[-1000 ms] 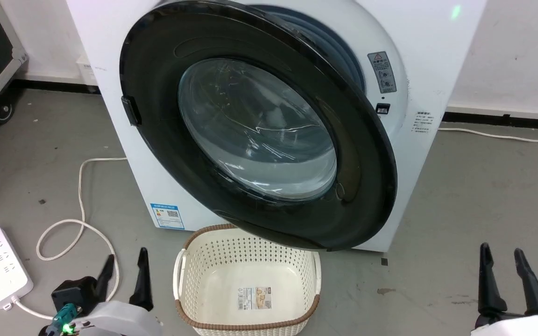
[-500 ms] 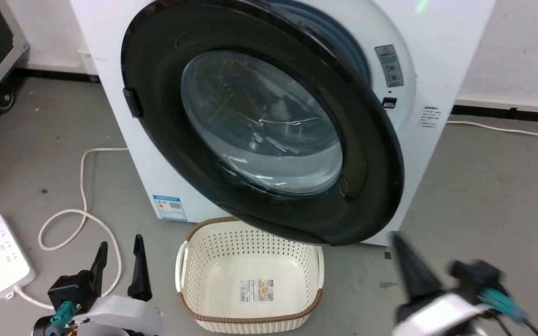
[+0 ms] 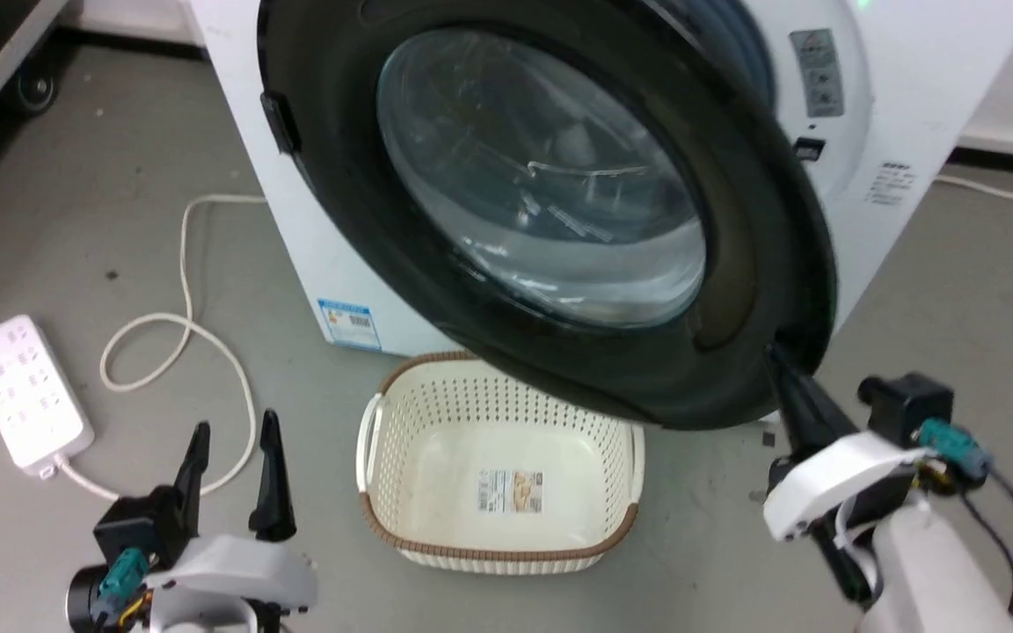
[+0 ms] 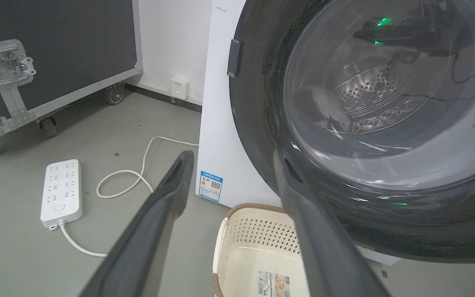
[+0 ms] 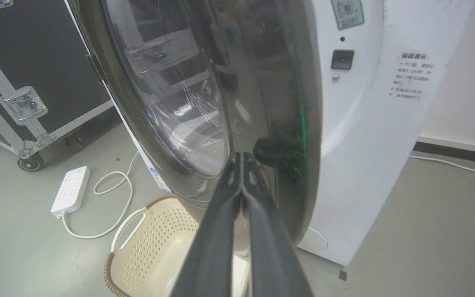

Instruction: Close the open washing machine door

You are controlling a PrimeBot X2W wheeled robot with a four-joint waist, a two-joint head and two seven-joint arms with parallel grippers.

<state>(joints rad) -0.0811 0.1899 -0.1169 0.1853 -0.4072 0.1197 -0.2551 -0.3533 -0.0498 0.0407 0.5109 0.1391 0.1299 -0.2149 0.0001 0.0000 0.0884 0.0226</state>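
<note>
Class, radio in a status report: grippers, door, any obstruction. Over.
Left gripper open, low, clear of door. Right gripper shut, tips at outer rim of washing machine door. Door ajar. White basket sits under door's lower edge.

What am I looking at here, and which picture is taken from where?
A two-armed wheeled robot faces a washing machine whose door stands open. One picture looks down from its head; the others are taken from each wrist. The left gripper is open and empty. The right gripper is shut, holding nothing, its tip at the door's black rim, probably to push it. On the floor: an empty basket and a power strip.
</note>
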